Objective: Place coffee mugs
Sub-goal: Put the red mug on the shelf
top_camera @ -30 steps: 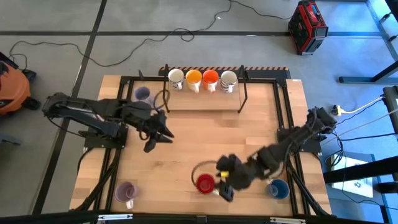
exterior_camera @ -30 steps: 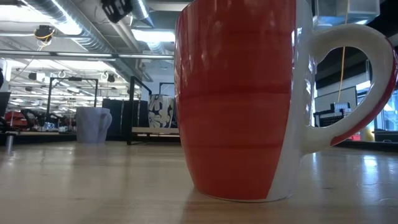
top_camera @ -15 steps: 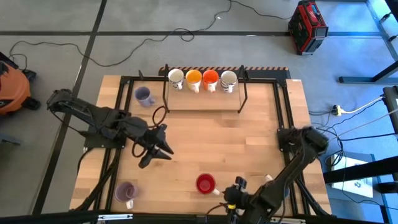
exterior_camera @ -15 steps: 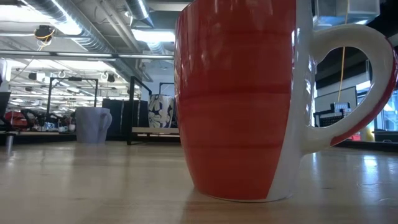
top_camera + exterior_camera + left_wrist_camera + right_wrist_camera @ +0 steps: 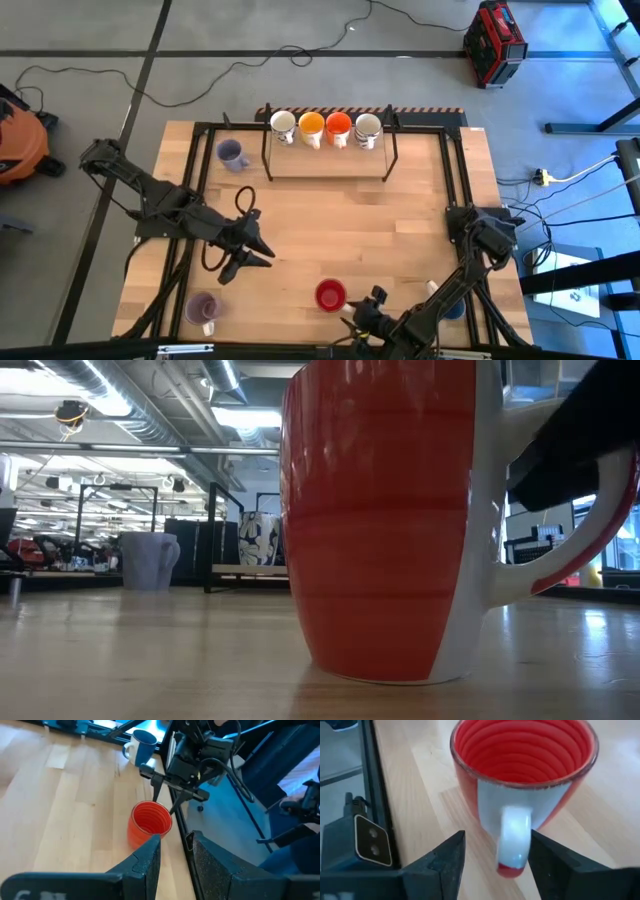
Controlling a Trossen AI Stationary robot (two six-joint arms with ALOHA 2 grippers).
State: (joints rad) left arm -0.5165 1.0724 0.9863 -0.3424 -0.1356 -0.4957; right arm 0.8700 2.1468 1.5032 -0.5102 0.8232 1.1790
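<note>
A red mug (image 5: 330, 295) with a white handle (image 5: 514, 837) stands upright on its base near the table's near edge; it fills the low view (image 5: 380, 520). My right gripper (image 5: 358, 310) is open just near-right of it, one finger on either side of the handle, with a gap showing. My left gripper (image 5: 250, 257) is open and empty above the table, left of the red mug. Four mugs (image 5: 325, 127) stand in a row on the rack at the far edge. Two pale purple mugs (image 5: 232, 153) (image 5: 203, 308) stand at the left. A blue mug (image 5: 142, 745) stands at the near right.
A black metal rack (image 5: 328, 160) spans the far middle of the table. Black frame rails (image 5: 200, 200) run along the left and right sides. Bare wood (image 5: 350, 220) lies between the rack and the red mug. The near edge is close behind my right gripper.
My right arm has swung round toward the table's near edge, and its open gripper now faces the red mug's handle from the near side. My left gripper has gone toward the near edge, staying open. The red mug has kept still.
</note>
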